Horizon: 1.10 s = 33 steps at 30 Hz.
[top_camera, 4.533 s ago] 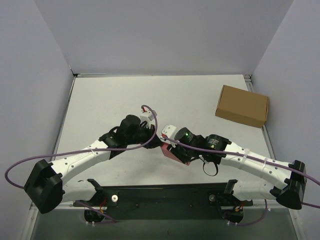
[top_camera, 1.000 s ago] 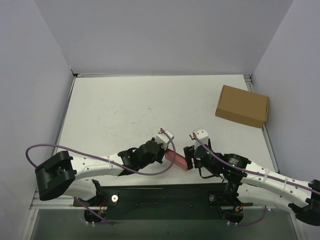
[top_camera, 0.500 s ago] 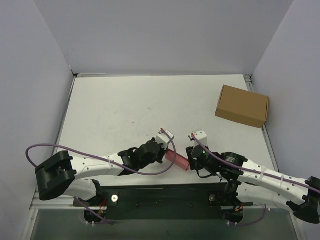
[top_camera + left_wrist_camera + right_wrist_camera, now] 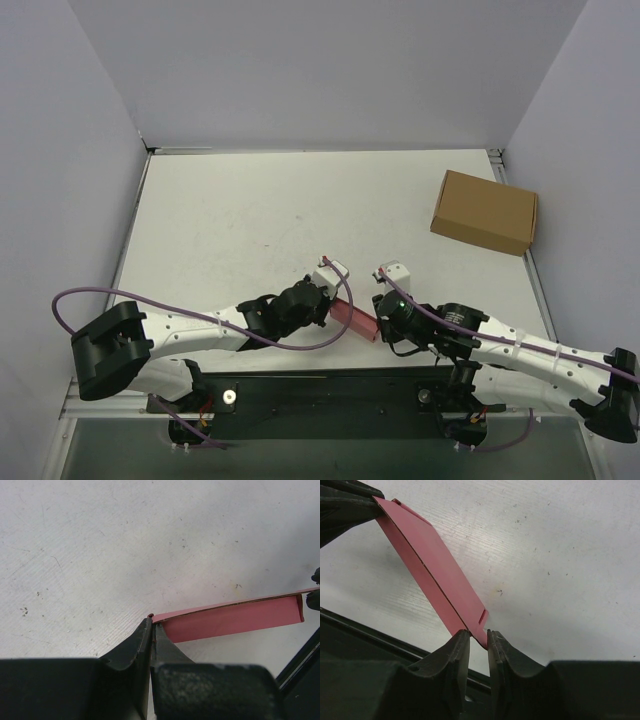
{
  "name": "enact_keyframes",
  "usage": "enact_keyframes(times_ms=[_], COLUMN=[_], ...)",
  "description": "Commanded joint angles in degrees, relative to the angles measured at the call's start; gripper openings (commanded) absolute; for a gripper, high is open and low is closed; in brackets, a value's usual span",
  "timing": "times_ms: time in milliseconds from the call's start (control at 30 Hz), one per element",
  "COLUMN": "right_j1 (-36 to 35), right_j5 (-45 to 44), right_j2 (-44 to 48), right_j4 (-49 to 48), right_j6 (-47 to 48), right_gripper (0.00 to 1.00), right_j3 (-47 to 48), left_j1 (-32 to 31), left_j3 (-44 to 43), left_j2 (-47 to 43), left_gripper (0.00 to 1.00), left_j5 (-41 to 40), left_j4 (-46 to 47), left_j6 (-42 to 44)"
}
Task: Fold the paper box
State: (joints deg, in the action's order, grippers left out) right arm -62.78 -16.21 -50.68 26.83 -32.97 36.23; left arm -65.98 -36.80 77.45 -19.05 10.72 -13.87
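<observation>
The paper box (image 4: 352,316) is pink-red and partly folded, held just above the table near its front edge between my two grippers. My left gripper (image 4: 333,305) is shut on its left end; in the left wrist view the box (image 4: 235,620) runs off to the right from the pinched fingertips (image 4: 151,622). My right gripper (image 4: 375,325) has its narrow-set fingers against both sides of the box's right end (image 4: 435,565), with the tab between the tips (image 4: 478,634). The left gripper's fingers (image 4: 345,500) show at the box's far end.
A larger brown cardboard box (image 4: 484,212) sits at the right rear of the white table (image 4: 250,210). The black mounting rail (image 4: 330,385) runs along the front edge just below the grippers. Grey walls close in the sides and back.
The right gripper's jaws have closed in slightly on the box's right end, and the right wrist has edged left. The left gripper and the box have moved down.
</observation>
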Motion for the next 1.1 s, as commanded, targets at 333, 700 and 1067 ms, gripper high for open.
enact_keyframes(times_ms=[333,700,1067], right_j1=[-0.5,-0.5,-0.5], right_j5=[-1.2,-1.7,-2.7], right_j2=[-2.3,-3.3,-4.5], right_j4=[4.8,5.9,6.2], right_j6=[-4.6,-5.6,-8.6], right_gripper=[0.18,0.20,0.04], right_j3=[3.5,3.3,4.3], left_j1=[-0.6,-0.6,-0.6], left_j3=[1.6,1.5,1.3], left_j2=[2.8,2.5,2.7], left_gripper=[0.00,0.00,0.00], left_j5=[1.5,1.6,1.3], left_j4=[-14.1,-14.4,-14.5], left_j6=[0.1,0.1,-0.7])
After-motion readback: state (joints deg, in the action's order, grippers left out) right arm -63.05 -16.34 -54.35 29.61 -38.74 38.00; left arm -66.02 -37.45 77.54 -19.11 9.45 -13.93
